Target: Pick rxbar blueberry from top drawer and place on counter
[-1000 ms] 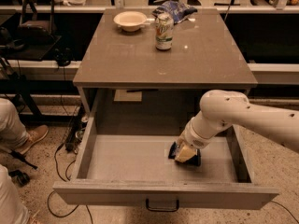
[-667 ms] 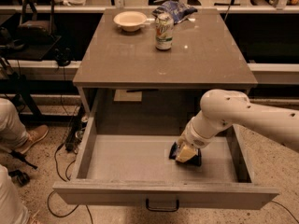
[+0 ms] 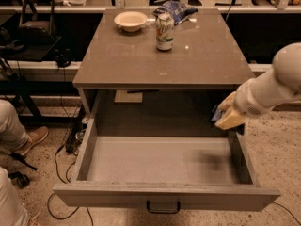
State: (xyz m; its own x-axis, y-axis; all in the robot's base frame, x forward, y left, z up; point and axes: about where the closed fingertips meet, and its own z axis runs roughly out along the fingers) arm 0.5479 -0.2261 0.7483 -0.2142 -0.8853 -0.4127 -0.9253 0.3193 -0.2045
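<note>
Bar held above the open drawer: the gripper (image 3: 227, 117) hangs over the right wall of the top drawer (image 3: 155, 160).
Its tan fingers (image 3: 231, 120) pinch the rxbar blueberry (image 3: 216, 112), which sits clear of the drawer's grey floor, near its right rear corner. Behind and above the drawer, the counter (image 3: 141, 60) carries a can (image 3: 164, 31), a bowl (image 3: 130, 20) and a chip bag (image 3: 176, 9).

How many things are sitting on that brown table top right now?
3: a cream bowl back left, a green-and-white drinks can mid-back, a crinkly blue bag behind it. The gripper holds a dark blue bar over the right side of the grey drawer.
</note>
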